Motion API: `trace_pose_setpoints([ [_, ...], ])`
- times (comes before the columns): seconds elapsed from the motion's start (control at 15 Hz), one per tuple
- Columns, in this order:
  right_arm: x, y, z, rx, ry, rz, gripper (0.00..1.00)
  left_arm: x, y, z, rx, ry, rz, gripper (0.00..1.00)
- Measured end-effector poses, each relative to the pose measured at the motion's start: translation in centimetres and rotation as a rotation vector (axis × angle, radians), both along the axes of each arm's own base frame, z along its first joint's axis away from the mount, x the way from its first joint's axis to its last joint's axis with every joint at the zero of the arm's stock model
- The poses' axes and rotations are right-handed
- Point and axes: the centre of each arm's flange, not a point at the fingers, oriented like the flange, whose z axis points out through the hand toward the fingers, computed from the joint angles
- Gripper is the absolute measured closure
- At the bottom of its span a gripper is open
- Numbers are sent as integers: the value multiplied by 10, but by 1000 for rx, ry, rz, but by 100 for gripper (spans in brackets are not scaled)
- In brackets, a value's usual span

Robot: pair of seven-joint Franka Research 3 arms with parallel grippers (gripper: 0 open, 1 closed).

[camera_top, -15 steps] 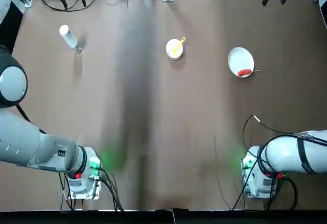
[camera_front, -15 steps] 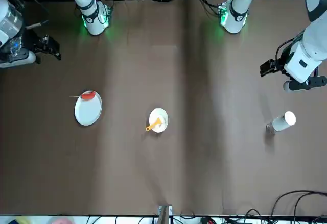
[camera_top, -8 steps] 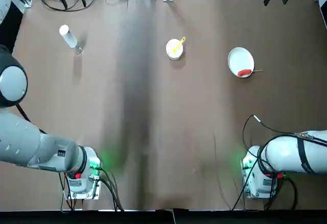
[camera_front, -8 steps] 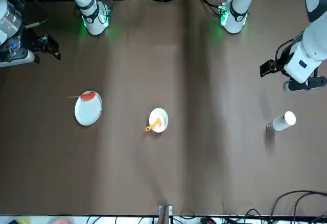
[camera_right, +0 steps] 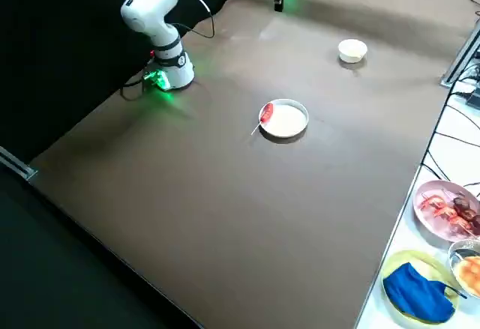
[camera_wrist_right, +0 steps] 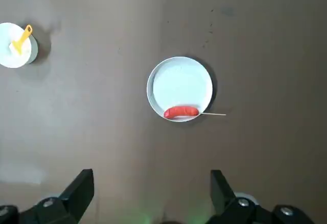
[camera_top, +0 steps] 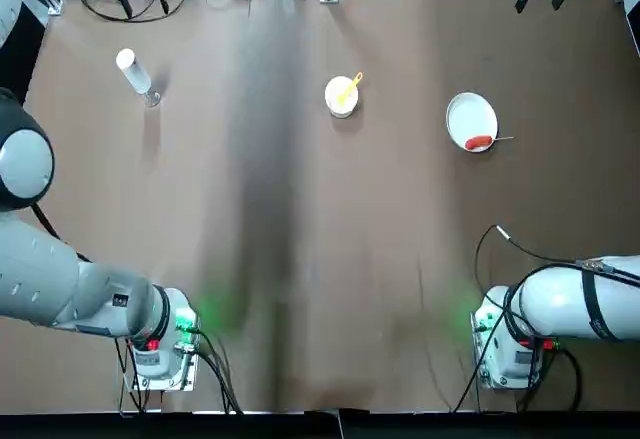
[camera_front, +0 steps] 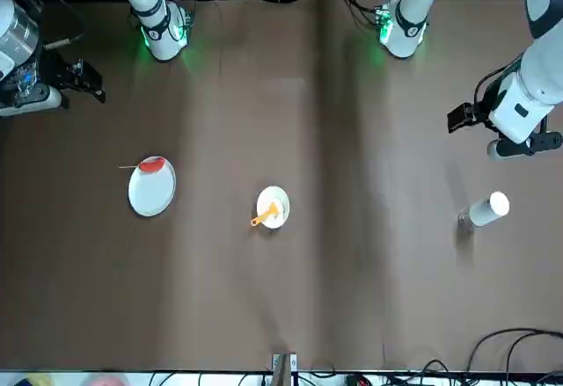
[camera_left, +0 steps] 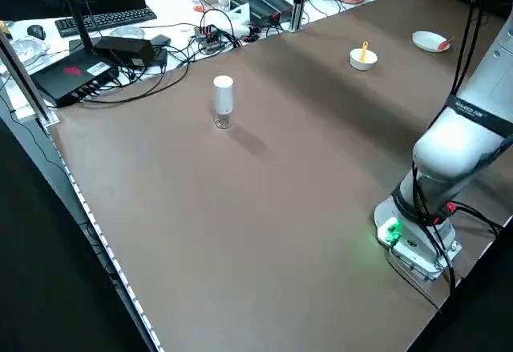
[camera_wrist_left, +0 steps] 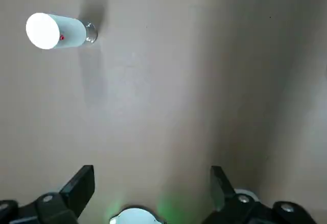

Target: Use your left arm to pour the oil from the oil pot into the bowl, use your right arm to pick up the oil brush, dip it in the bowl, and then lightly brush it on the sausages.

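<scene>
Presently both arms are raised well above the brown bench [camera_top: 300, 259], each near its own side edge. The left gripper [camera_wrist_left: 152, 191] has its fingers [camera_wrist_left: 82, 183] spread wide with nothing between them, and it looks down on the oil pot [camera_wrist_left: 57, 30] from high above. The right gripper [camera_wrist_right: 152, 192] likewise has its fingers [camera_wrist_right: 82, 188] spread wide and empty, high over the white plate [camera_wrist_right: 179, 83]. On the robot's left side, toward the far edge, the oil pot [camera_top: 134, 75] stands upright on the bench with its white cap on top, well apart from everything else. Near the centre of the far half sits the bowl [camera_top: 341, 97], with the oil brush [camera_top: 349, 86] resting in it, its yellow-orange handle leaning out over the rim. On the robot's right of the bowl, apart from it, the plate [camera_top: 471, 115] carries the sausages [camera_top: 478, 142], a single red piece at the plate's near rim, its pale stick pointing past the rim over the bench.
</scene>
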Motion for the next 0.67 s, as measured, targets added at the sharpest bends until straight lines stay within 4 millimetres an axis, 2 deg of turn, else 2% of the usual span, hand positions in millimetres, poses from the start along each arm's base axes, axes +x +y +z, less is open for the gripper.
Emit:
trace_pose_setpoints([
  [0.67, -1, 8, 0, -2, 1, 14, 0, 0, 0, 0, 0, 0, 0, 0],
])
